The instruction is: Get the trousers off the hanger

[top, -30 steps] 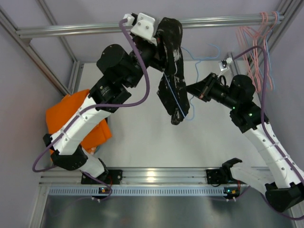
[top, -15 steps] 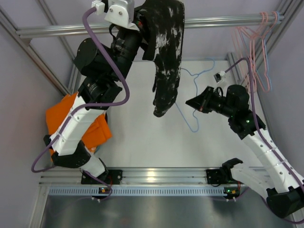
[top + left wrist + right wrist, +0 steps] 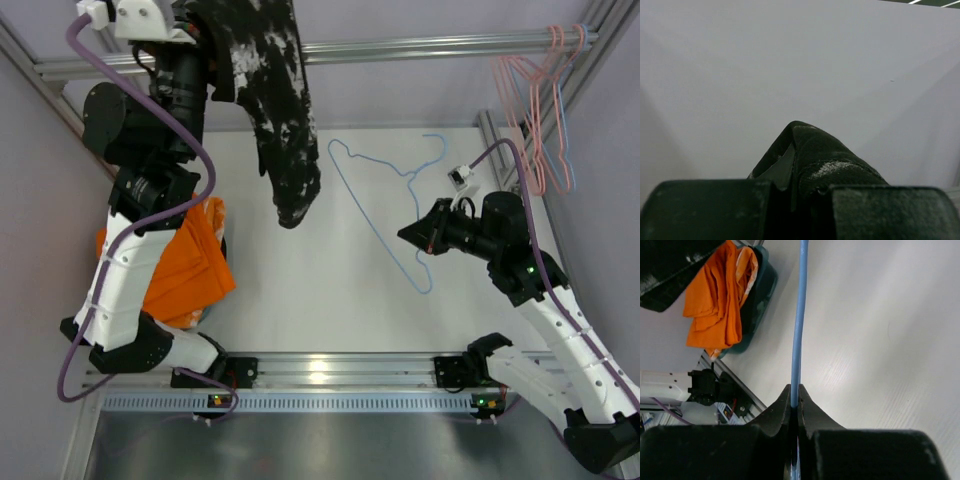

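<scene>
Toward the right edge of the counter, the right gripper is pinched tight on the hanger, seemingly to anchor it, while high over the far left corner the left gripper is clamped on the trousers, which dangle clear of the wire.

Top view: trousers ran off frame at 12 o'clock, so grip spot was hidden. Left wrist: left gripper covered all but one fold. Right wrist: hanger showed just one wire, rest cut off at 12.
</scene>
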### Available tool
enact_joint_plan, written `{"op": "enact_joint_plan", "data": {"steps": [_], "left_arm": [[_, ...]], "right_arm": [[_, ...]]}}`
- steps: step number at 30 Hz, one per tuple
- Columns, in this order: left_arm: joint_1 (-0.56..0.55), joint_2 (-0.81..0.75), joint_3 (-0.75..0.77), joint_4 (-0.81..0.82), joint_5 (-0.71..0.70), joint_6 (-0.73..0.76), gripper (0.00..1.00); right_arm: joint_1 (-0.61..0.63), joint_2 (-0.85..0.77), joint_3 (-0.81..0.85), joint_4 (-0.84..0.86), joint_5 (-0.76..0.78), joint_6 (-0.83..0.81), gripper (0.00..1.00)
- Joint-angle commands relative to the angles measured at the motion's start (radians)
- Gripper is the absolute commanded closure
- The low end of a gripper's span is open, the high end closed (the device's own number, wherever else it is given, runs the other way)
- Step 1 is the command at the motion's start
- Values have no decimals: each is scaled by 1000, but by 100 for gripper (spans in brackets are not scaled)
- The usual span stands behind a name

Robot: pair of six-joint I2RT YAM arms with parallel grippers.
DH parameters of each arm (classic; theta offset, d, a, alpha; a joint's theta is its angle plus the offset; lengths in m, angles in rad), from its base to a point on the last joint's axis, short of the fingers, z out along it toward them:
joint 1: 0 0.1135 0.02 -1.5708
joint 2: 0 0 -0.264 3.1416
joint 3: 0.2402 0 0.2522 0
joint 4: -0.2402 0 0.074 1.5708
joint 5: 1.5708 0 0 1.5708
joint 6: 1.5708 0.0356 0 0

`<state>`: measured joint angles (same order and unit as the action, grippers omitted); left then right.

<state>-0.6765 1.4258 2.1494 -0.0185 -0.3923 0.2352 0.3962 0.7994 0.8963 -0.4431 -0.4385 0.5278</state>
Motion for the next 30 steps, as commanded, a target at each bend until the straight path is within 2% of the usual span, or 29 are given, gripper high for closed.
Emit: {"op": "enact_joint_plan", "data": {"steps": [1, 8, 17, 20, 24, 30], "left_arm": [[121, -139, -12, 128, -22, -88, 100], [340, -350, -170, 32, -92, -162, 100], [615, -686, -462, 25, -204, -79, 100], [663, -773, -531, 41, -209, -24, 100], [724, -869, -620, 80, -233, 129, 100], [753, -996, -744, 97, -307, 311, 100]], "right_arm": [[-7, -16, 27, -9, -17, -84, 100], [-8, 4, 62, -40, -39, -104, 100], [-8, 10, 125, -85, -60, -141, 100], [-8, 18, 147, -89, -83, -137, 100], [-7, 32, 176, -95, -118, -134, 100], [-8, 58, 204, -129, -141, -150, 100]]}}
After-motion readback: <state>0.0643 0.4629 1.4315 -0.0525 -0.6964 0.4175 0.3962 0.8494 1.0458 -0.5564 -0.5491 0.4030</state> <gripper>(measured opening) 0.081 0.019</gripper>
